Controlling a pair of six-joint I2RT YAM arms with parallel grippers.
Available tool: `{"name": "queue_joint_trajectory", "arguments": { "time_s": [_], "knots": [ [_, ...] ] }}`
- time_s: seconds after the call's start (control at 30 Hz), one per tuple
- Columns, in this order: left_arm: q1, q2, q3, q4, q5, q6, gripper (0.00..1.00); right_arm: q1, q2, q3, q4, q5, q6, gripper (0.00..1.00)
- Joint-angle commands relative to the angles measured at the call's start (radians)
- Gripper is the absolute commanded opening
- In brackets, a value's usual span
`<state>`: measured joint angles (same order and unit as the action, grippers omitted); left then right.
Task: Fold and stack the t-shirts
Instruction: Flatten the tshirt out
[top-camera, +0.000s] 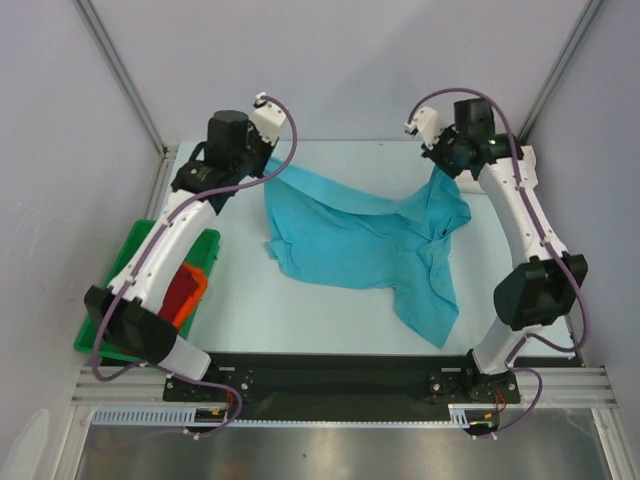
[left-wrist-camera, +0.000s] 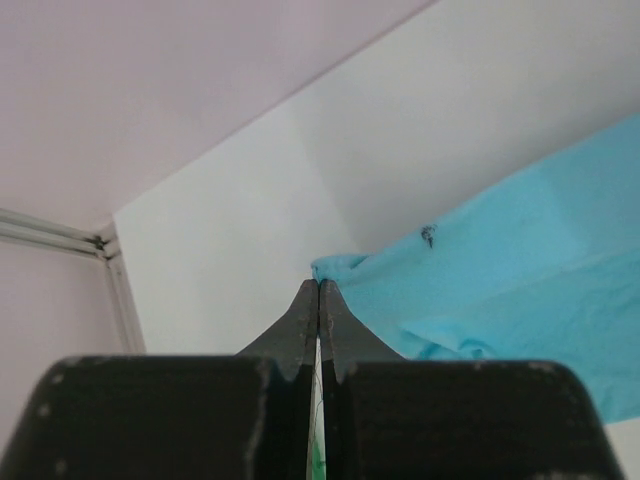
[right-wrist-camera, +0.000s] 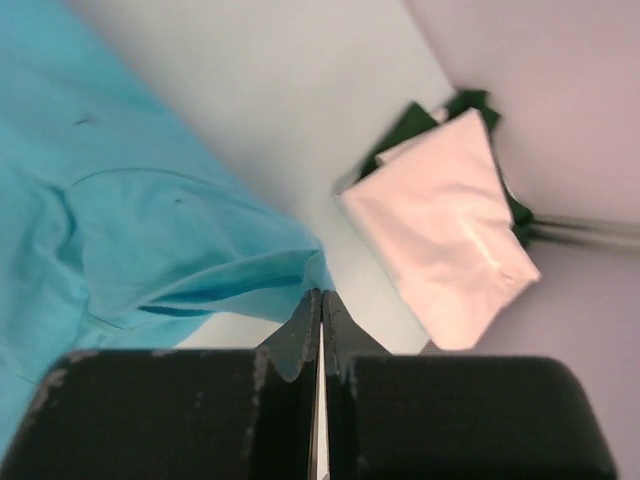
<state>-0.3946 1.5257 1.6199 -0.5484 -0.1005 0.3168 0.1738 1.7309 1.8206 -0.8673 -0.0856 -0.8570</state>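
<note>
A turquoise shirt (top-camera: 360, 240) is laid rumpled and creased across the middle of the bench (top-camera: 250, 310), its two upper corners drawn toward the far edge. One corner is pinched by the clenched left gripper (left-wrist-camera: 318, 292), the other by the clenched right gripper (right-wrist-camera: 321, 297). A small dark mark (left-wrist-camera: 428, 235) is seen on the cloth.

Turquoise t-shirt (top-camera: 360, 245) rumpled mid-table, two far corners lifted; dark red shirt (top-camera: 180, 292), orange shirt (top-camera: 200, 284) bunched left.

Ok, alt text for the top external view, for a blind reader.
A rumpled turquoise t-shirt lies on a white table, its far corners pinched by the left end effector and right end effector. A green bin at the left holds red and orange cloth.
</note>
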Motion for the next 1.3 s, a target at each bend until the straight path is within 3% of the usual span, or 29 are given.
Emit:
{"name": "queue_joint_trajectory", "arguments": {
  "time_s": [0.0, 0.3, 0.63, 0.83, 1.1, 1.27],
  "knots": [
    [-0.004, -0.102, 0.055, -0.018, -0.018, 0.065, 0.01, -0.043, -0.126, 0.025, 0.114, 0.012, 0.139, 0.00],
    [-0.020, -0.188, 0.152, -0.038, -0.057, 0.206, 0.00, -0.145, -0.345, 0.051, 0.323, -0.017, 0.300, 0.00],
    [-0.044, -0.407, 0.179, -0.133, -0.041, 0.307, 0.01, -0.145, -0.634, 0.127, 0.271, 0.001, 0.430, 0.00],
    [0.032, -0.527, 0.216, -0.211, 0.125, 0.251, 0.00, -0.145, -0.754, 0.204, 0.194, -0.017, 0.486, 0.00],
    [0.095, -0.569, 0.299, -0.228, 0.234, 0.206, 0.00, -0.148, -0.726, 0.428, 0.148, 0.007, 0.455, 0.00],
    [0.096, -0.532, 0.295, -0.219, 0.219, 0.220, 0.00, -0.146, -0.651, 0.430, 0.214, 0.003, 0.421, 0.00]
  ]
}}
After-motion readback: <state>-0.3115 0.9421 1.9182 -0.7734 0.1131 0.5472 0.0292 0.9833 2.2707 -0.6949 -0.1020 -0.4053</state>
